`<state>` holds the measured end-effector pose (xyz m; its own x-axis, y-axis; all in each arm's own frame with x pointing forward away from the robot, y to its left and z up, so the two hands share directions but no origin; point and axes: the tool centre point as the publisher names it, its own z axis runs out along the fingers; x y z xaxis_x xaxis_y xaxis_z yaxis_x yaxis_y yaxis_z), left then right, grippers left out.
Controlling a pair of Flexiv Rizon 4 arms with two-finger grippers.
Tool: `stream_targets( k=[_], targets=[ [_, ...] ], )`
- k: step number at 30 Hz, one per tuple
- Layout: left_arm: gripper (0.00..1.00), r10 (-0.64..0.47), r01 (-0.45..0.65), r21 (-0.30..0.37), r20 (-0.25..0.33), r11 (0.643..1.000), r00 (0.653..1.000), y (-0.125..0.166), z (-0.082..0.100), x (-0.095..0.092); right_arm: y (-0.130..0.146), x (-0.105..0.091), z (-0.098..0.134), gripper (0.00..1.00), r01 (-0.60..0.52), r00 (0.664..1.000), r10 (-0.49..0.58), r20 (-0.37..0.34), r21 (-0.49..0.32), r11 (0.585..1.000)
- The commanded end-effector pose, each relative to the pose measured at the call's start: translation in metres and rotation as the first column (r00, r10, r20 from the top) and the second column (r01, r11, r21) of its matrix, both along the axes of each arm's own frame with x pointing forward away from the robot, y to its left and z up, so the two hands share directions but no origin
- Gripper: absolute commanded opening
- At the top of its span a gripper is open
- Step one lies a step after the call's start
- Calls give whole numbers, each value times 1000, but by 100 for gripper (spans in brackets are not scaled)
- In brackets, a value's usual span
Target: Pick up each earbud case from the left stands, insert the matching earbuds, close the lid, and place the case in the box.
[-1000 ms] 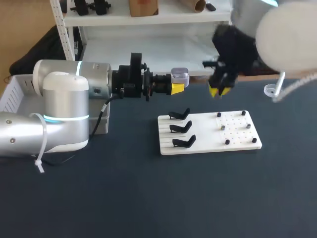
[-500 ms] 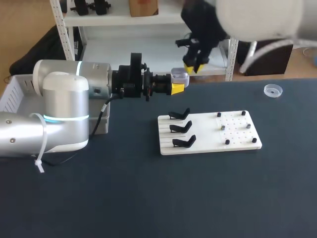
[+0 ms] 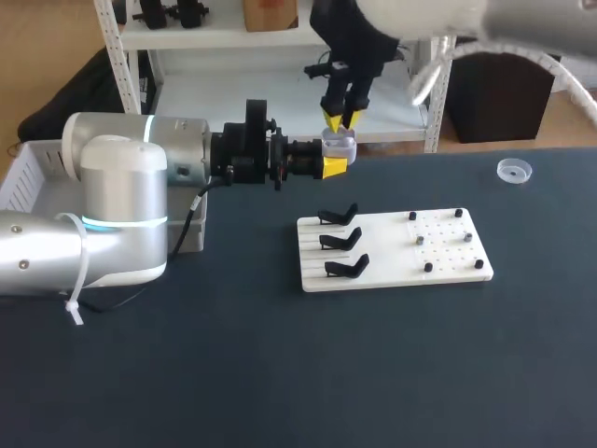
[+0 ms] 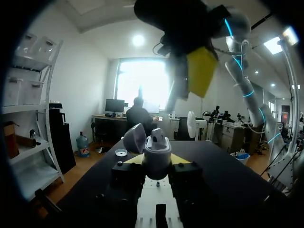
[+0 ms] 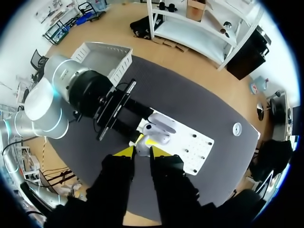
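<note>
Case [image 3: 339,145] open in left fingers [image 3: 334,168], right arm [image 3: 354,37] seemingly just above

3 stands [image 3: 340,241], 1 case [image 3: 340,143], 1 board [image 3: 382,250], 1 box [image 3: 26,175].

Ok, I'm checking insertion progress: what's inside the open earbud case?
One white earbud stands in the earbud case, its top above the rim, beside the raised lid. The case wall hides its lower part and any second earbud.

Head view sits high behind the table [image 3: 280,373], looking down on the case [image 3: 339,145]. Left wrist view is close behind the case [image 4: 157,154], level with it. Right wrist view looks straight down on it. All three share it.
</note>
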<state>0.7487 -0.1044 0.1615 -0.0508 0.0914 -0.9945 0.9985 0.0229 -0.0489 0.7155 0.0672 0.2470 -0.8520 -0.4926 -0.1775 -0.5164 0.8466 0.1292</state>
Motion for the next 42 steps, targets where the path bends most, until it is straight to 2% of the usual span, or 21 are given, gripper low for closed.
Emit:
stream_targets(
  k=[1, 42],
  targets=[
    [0, 6, -6, -1, 2, 1000, 1000, 0, 0, -2, 5, 4, -7, 0, -17, 999, 16, -43, -19, 1000],
    [0, 6, -6, -1, 2, 1000, 1000, 0, 0, -2, 4, 10, -29, 0, -17, 999, 16, -49, -17, 1000]
  ],
)
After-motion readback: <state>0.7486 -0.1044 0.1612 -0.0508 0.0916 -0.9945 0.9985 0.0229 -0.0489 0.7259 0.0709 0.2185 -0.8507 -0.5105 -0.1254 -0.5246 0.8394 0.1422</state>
